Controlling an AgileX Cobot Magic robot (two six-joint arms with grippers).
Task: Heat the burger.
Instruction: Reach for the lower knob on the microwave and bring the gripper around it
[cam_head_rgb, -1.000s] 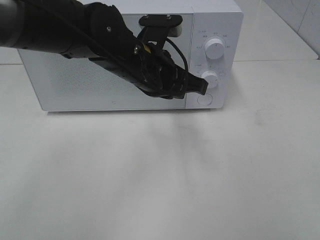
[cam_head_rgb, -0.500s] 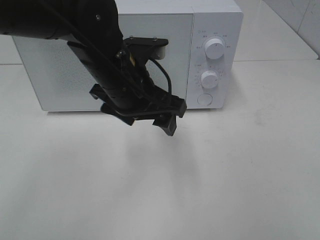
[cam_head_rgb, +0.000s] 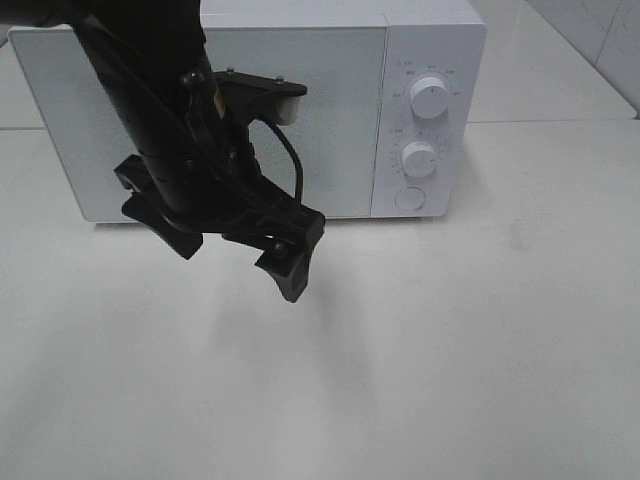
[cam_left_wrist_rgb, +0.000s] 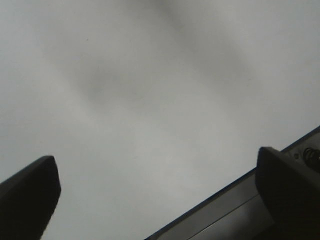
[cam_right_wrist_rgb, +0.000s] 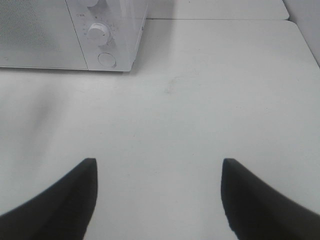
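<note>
The burger is out of view in every frame. The white microwave (cam_head_rgb: 250, 110) stands at the back of the table with its door shut; it also shows in the right wrist view (cam_right_wrist_rgb: 75, 35). My left gripper (cam_head_rgb: 238, 268) hangs open and empty over the table just in front of the microwave door. In the left wrist view, the left gripper (cam_left_wrist_rgb: 160, 200) has its dark fingertips (cam_left_wrist_rgb: 27, 195) wide apart over bare table. My right gripper (cam_right_wrist_rgb: 157, 200) is open and empty over the table, well in front of the microwave. It is not in the exterior view.
The microwave's control panel carries an upper knob (cam_head_rgb: 430, 97), a lower knob (cam_head_rgb: 419, 158) and a round door button (cam_head_rgb: 408, 198). The left arm (cam_head_rgb: 160, 120) covers part of the door. White tabletop (cam_head_rgb: 450, 340) stretches in front and to the right.
My left gripper has pulled back from the microwave's lower knob, moving left and toward the front, and now hangs with its fingers spread.
</note>
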